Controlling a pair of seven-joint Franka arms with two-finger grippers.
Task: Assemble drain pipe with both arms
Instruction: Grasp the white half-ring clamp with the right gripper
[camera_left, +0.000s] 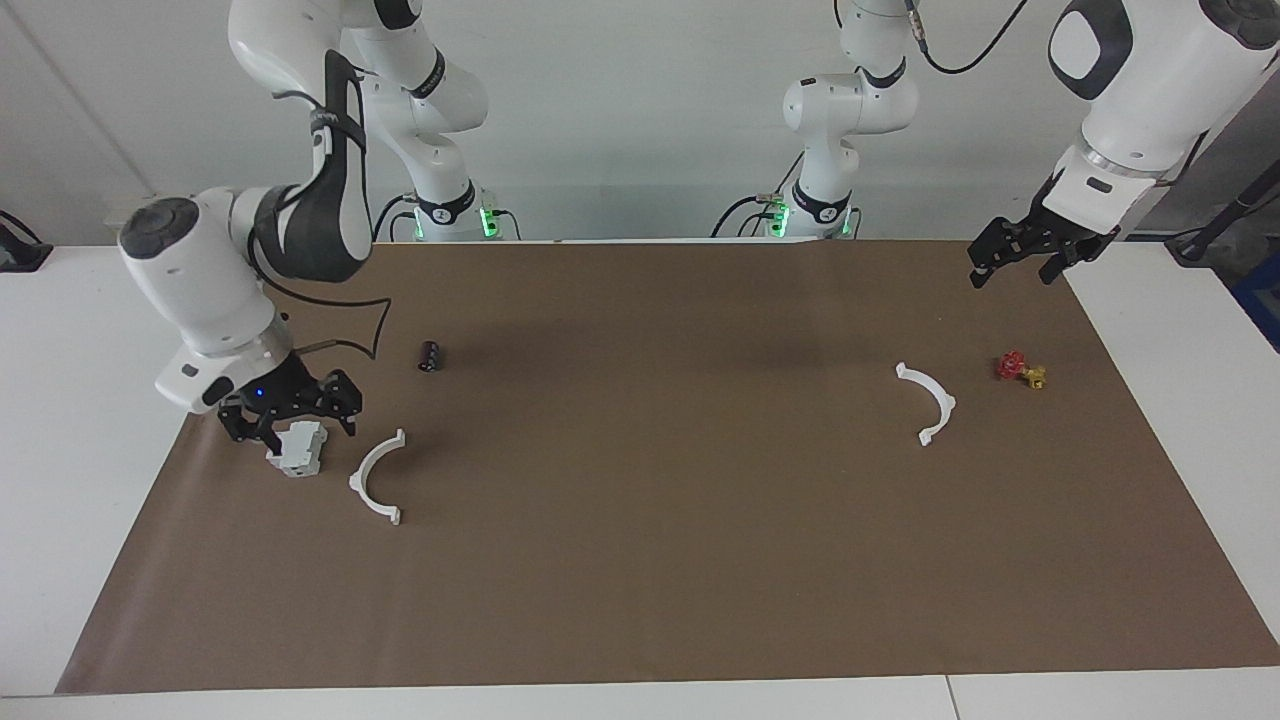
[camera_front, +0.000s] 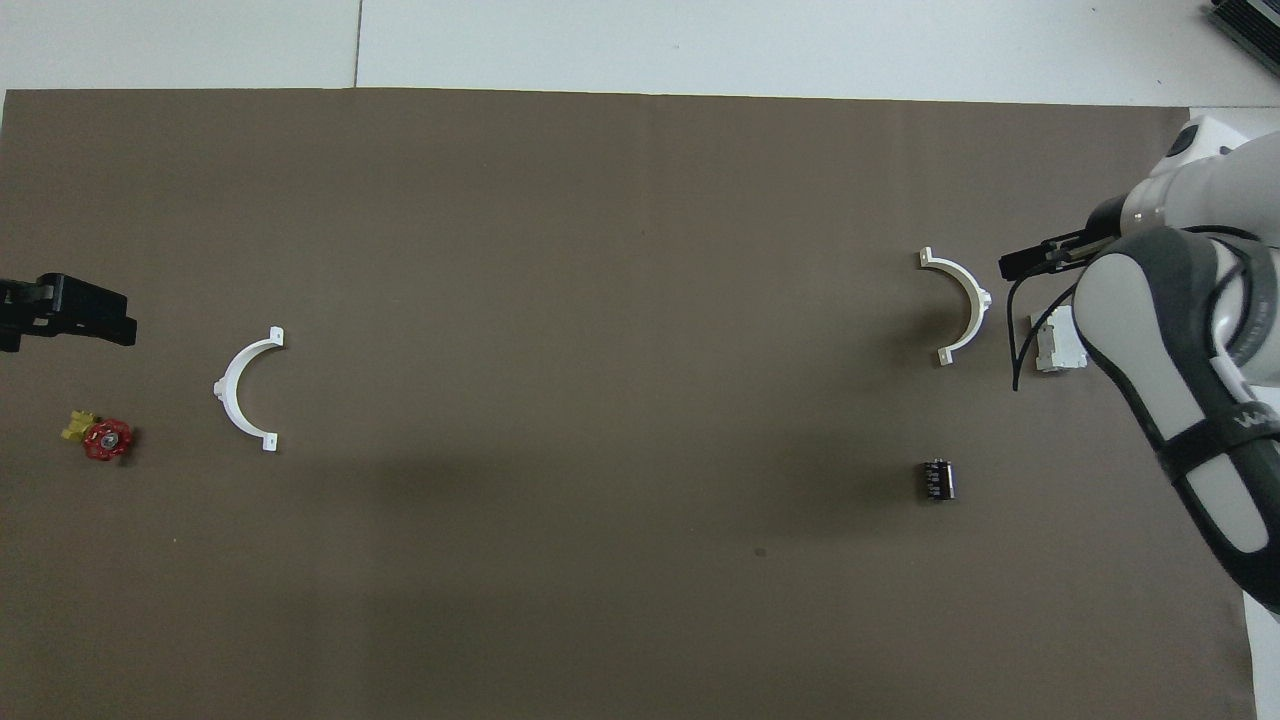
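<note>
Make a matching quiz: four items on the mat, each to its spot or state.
1 right gripper
2 left gripper
3 black cylinder
4 red-yellow piece

a lies alone, nearer the robots than the grey block
b open, in the air beside the grey block
c beside the arc at the left arm's end
d open, raised over the mat's edge, waiting

1-b, 2-d, 3-a, 4-c

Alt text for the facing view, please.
The right pincer, open, hangs well above the mat, beside the grey-white block and one white half-ring. The other half-ring lies untouched at the left arm's end, where the open left pincer waits raised.
</note>
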